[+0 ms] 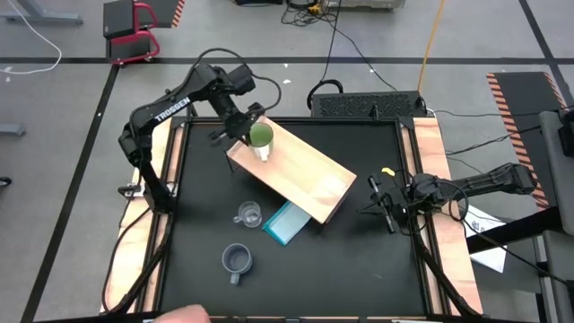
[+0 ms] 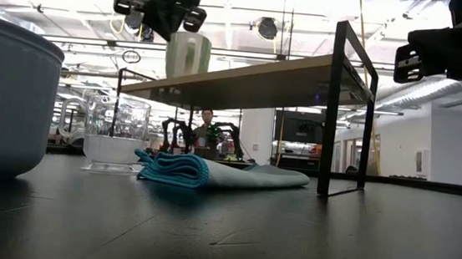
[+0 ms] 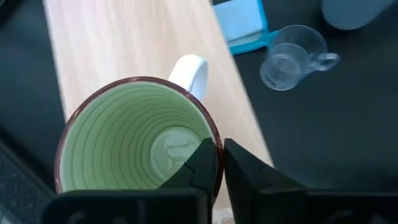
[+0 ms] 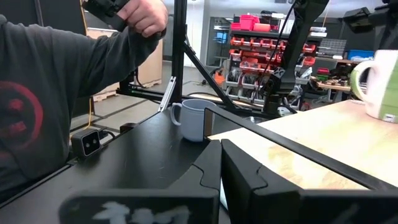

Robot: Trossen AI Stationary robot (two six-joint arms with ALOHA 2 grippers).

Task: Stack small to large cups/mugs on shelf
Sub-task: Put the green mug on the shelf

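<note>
The lime-green mug (image 1: pixel 260 136) with its white handle (image 3: pixel 189 68) stands upright on the far-left end of the wooden shelf (image 1: pixel 305 175), and shows on the board in the low view (image 2: pixel 189 56). My left gripper (image 3: pixel 219 163) is above it, shut on its rim. The clear glass cup (image 1: pixel 248 214) and the grey-blue mug (image 1: pixel 237 260) stand on the black table, nearer than the shelf. My right gripper (image 1: pixel 390 202) waits shut at the table's right side, just off the shelf's right end. My left gripper holds the lime-green mug by its rim (image 3: pixel 215 140), a short way round from the white handle. One finger (image 3: pixel 198 165) is inside the cup and the other (image 3: pixel 249 177) outside, pinching the wall from above. The mug is upright, its base on the shelf board.
A folded light-blue cloth (image 1: pixel 287 222) lies on the table, partly under the shelf's near edge. The shelf's thin dark legs (image 2: pixel 331 113) stand around it. A person's hand (image 1: pixel 184 316) shows at the table's near edge, and a grey sleeve (image 4: pixel 62 81) beyond the table.
</note>
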